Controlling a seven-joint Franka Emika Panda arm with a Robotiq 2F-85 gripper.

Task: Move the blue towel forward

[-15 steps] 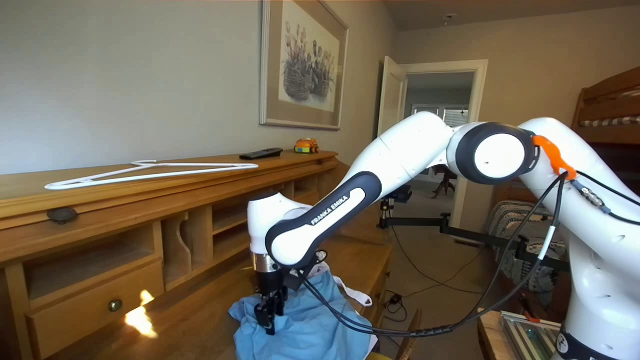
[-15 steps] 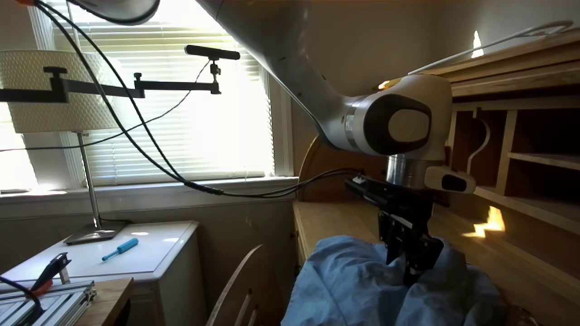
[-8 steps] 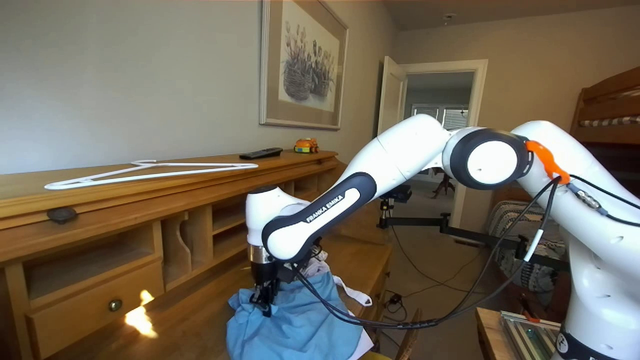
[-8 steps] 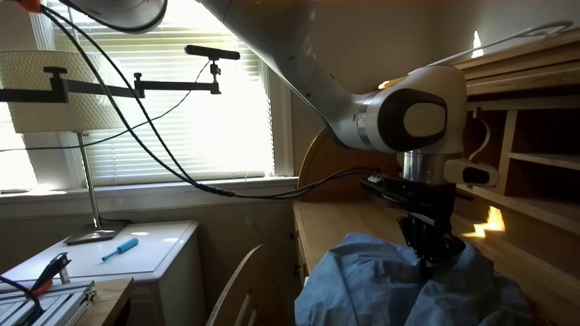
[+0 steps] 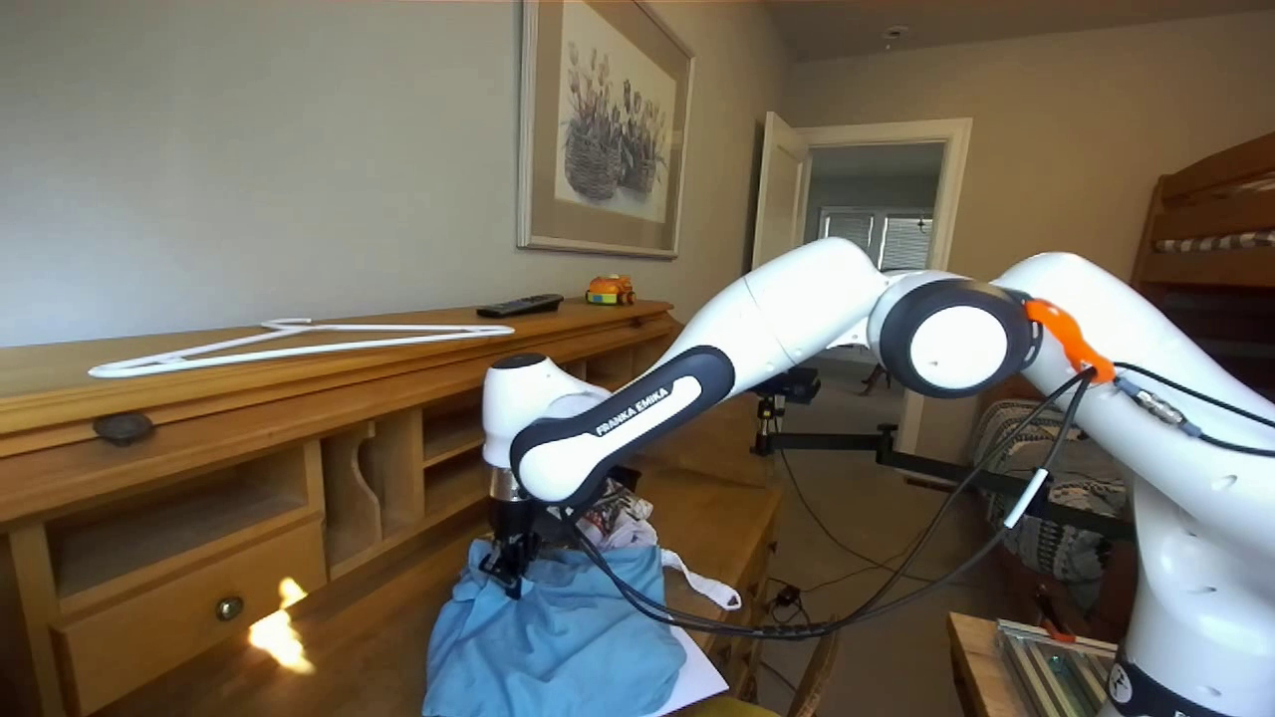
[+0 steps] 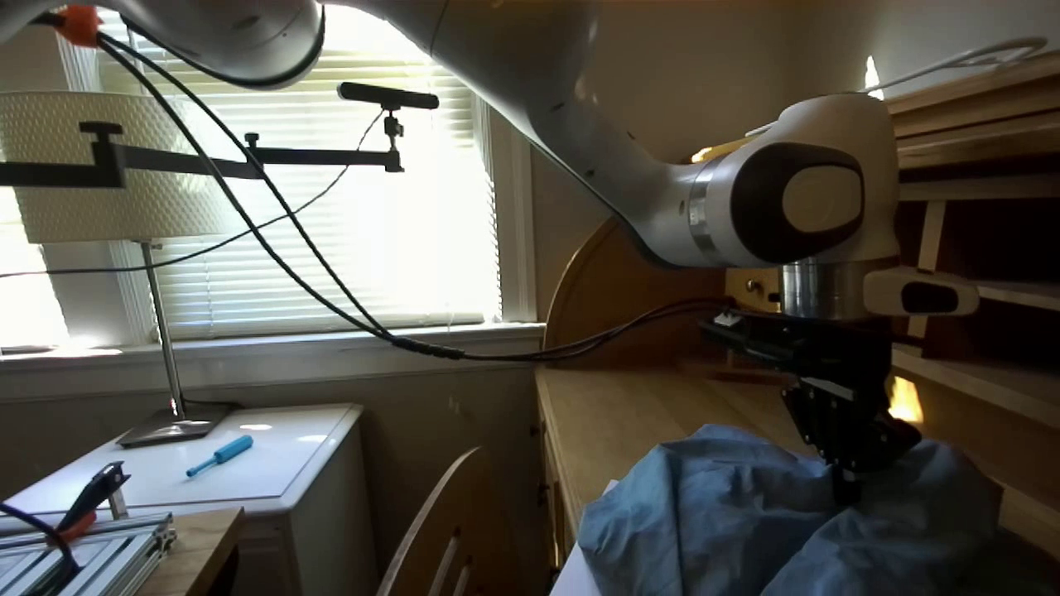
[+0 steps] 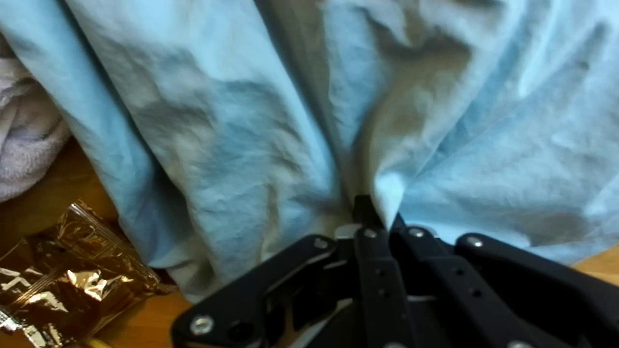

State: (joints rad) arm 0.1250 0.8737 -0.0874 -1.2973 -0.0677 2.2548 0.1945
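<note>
The blue towel (image 5: 558, 637) lies bunched on the wooden bench (image 6: 613, 406), near the front edge. White paper (image 5: 697, 682) sticks out from under it at that edge; chair (image 6: 435, 530) stands just in front. Open room: bare bench from the towel to the curved side panel (image 6: 638, 323), seen in an exterior view. Tighter where pale cloth (image 7: 29, 140) and a shiny packet (image 7: 72, 285) lie right by the towel's edge, wrist view. The gripper (image 7: 382, 215) is down at the towel, jaws narrow, a fold pinched between the tips. Versus half a second ago, gripper and towel sit nearer the cubbies (image 5: 398, 473) in both exterior views, and more paper shows. Top shelf (image 5: 60, 370) of the bench has hanger (image 5: 339, 350), remote (image 5: 520, 306), toy truck (image 5: 610, 290); picture (image 5: 613, 129) on the wall (image 5: 249, 159) behind. Room: open door (image 5: 782, 189), bright window (image 6: 331, 248), lamp (image 6: 108, 207) and blue screwdriver (image 6: 225, 453) on a white cabinet (image 6: 286, 468).
</note>
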